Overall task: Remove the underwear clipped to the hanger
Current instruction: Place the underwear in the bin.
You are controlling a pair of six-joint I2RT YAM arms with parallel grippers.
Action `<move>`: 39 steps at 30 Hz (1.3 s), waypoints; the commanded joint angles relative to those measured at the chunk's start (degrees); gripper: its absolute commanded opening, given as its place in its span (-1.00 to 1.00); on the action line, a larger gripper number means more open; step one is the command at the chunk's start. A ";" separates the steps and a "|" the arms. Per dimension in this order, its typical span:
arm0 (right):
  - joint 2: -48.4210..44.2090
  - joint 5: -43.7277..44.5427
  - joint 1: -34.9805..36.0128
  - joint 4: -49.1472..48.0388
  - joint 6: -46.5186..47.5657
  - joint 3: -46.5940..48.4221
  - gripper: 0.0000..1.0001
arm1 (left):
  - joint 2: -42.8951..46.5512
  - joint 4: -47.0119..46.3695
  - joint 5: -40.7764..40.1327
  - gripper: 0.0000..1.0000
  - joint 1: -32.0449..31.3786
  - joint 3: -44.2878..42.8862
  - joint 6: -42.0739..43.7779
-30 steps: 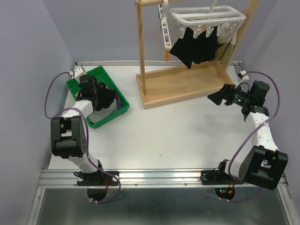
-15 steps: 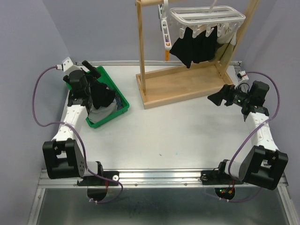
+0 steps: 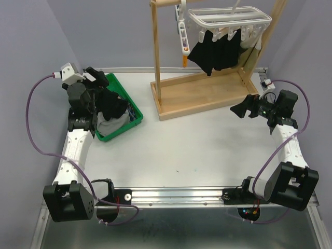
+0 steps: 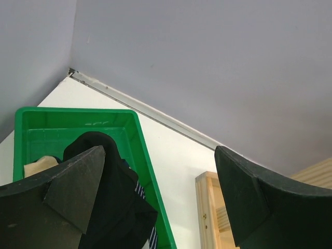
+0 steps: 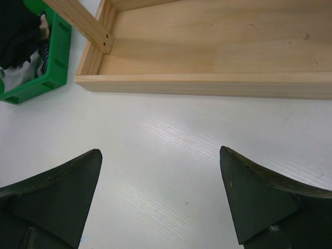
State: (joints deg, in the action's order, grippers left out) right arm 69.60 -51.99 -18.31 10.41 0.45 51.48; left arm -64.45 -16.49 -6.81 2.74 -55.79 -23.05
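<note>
Underwear [image 3: 213, 52] left to take hung from the white hanger [image 3: 228, 16] at the far side, right of centre, on the wooden rack [image 3: 207, 101]. They were mostly black pcs bunched together, w/ a paler pc at the right end, too small to tell more.

Right gripper [image 3: 239, 109] was the nearer one, just off the right end of the rack base, jaws spread, nothing btwn them. In its wrist view the right gripper [image 5: 160, 151] faced bare worktop [image 5: 171, 135], the rack base and a corner of the green bin. From it the clipped pcs lay farther back, a bit left and, by my read, well above, so the coming move would be mostly up and toward the far side.

Left gripper [image 3: 97, 77] hovered over the far end of the green bin [image 3: 134, 108] at far left, also spread wide and empty. It was well apart from the hanger, w/ the rack's left post in btwn. Binned pieces [image 3: 113, 108] lay heaped below it.

Hanging pcs were pinned at the upper edge, free ends pointing down at the rack base, long axis approx vertical. The clip row ran left-right, so a downward pull by the right arm looked the likely approach.
</note>
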 commanded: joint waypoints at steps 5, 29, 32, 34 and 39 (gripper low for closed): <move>-2.28 3.56 -0.77 0.39 5.17 1.16 1.00 | 6.08 -1.18 13.81 0.97 0.25 4.55 5.81; -1.58 23.24 -1.21 13.23 15.29 8.89 1.00 | 18.83 -2.67 28.78 0.98 -1.16 17.29 15.58; -1.14 23.60 -1.29 13.31 14.06 9.77 1.00 | 19.01 -2.76 28.87 0.98 -1.42 17.38 15.75; -0.79 23.25 -1.73 13.32 13.79 10.56 1.00 | 19.09 -2.58 28.87 0.98 -1.60 17.47 15.75; 0.62 21.14 -2.79 13.32 13.70 13.28 1.00 | 19.09 -2.58 29.04 0.98 -1.86 17.47 15.84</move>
State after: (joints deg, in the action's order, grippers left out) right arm 69.82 -30.22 -19.94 24.08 14.55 59.29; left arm -46.41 -15.68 21.02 1.19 -38.96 -8.03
